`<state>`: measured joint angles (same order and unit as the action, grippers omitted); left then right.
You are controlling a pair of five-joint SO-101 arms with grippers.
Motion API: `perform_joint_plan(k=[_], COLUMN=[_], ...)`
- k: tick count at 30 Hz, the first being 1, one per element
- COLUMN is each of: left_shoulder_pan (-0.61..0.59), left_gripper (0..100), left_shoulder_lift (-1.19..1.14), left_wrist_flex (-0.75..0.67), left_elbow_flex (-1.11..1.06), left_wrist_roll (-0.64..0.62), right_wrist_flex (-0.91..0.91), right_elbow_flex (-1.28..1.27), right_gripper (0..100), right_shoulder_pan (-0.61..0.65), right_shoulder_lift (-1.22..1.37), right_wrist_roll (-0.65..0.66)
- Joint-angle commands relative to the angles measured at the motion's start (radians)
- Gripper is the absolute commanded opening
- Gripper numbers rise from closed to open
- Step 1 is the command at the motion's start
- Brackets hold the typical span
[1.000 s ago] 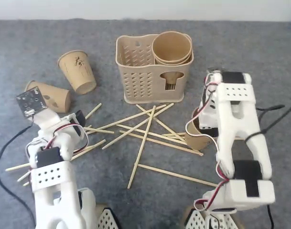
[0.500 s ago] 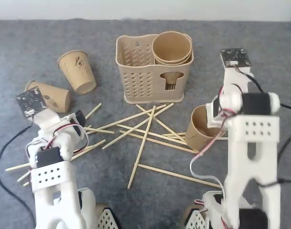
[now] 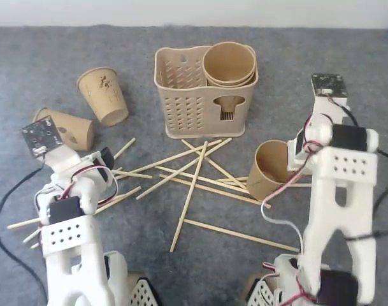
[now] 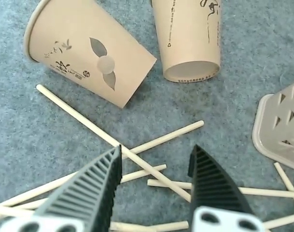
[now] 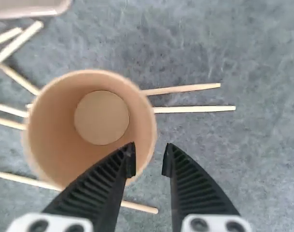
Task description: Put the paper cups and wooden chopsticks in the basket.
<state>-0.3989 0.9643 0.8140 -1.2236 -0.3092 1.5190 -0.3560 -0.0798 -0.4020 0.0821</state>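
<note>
The grey bench [image 3: 346,57] is seen from above, with 2 white arms set at its 6 o'clock edge. The right arm [image 3: 337,191] is raised at 5 o'clock, and the left arm [image 3: 72,210] is kept low at 7 o'clock. The basket [image 3: 200,102] stands upright at 12 o'clock. Nested cups [image 3: 229,62] are lodged mouth up in its 3 o'clock half.

The right pincer [image 5: 147,153] is part open around the rim of a plain paper cup [image 3: 270,169], with 1 finger seen inside the mouth and the other outside the wall. This cup is tilted at about 4 o'clock from the basket and well apart from it, and its open mouth is visible from above. Whether its base touches the bench cannot be told.

The left pincer [image 4: 156,150] is spread wide, with nothing gripped between its fingers, and is poised above several crossed sticks. 2 printed cups are found at about 9 o'clock from the basket. The first printed cup [image 3: 103,95] is the nearer to the basket. The second printed cup [image 3: 76,131] lies on its side at 7 o'clock from the first, just beside the left arm's camera board.

The wooden chopsticks [image 3: 194,178] are strewn in a crossed heap at 6 o'clock from the basket, between the 2 arms. Several run under the plain cup, and more are scattered at 8 o'clock beside the left arm. 2 sticks lie side by side on the bench just past the plain cup.
</note>
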Motion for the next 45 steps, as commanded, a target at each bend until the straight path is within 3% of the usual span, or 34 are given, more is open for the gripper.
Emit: perform_joint_plan(k=[1,8,11,12,23,34,41,45], left_shoulder_pan=[-0.005,-0.005,-0.005,-0.005,-0.005,-0.005,-0.005,-0.005], left_gripper=[21,21,21,21,21,21,21,21], left_shoulder_lift=[0.032,0.032,0.035,0.035,0.035,0.037,0.037,0.037], left_wrist_flex=[-0.025,-0.025,-0.025,-0.025,-0.025,-0.025,-0.025,-0.025], left_elbow_flex=[0.005,0.005,0.005,0.005,0.005,0.005,0.005,0.005], left_wrist_roll=[0.014,0.014,0.014,0.014,0.014,0.014,0.014,0.014], right_wrist_flex=[-0.105,-0.147,-0.145,-0.145,-0.068,0.269,0.239,0.096], right_elbow_flex=[-0.017,-0.015,-0.012,-0.012,0.028,0.626,0.891,0.905], right_gripper=[11.3,10.6,3.6,0.2,0.8,0.8,0.8,0.8], right_shoulder_pan=[-0.007,-0.001,0.002,0.002,0.002,0.061,0.194,0.242], right_shoulder_lift=[0.074,0.199,0.219,0.216,0.047,-0.064,-0.062,-0.062], right_wrist_roll=[0.009,0.009,0.011,0.012,0.012,-0.005,-0.121,-0.201])
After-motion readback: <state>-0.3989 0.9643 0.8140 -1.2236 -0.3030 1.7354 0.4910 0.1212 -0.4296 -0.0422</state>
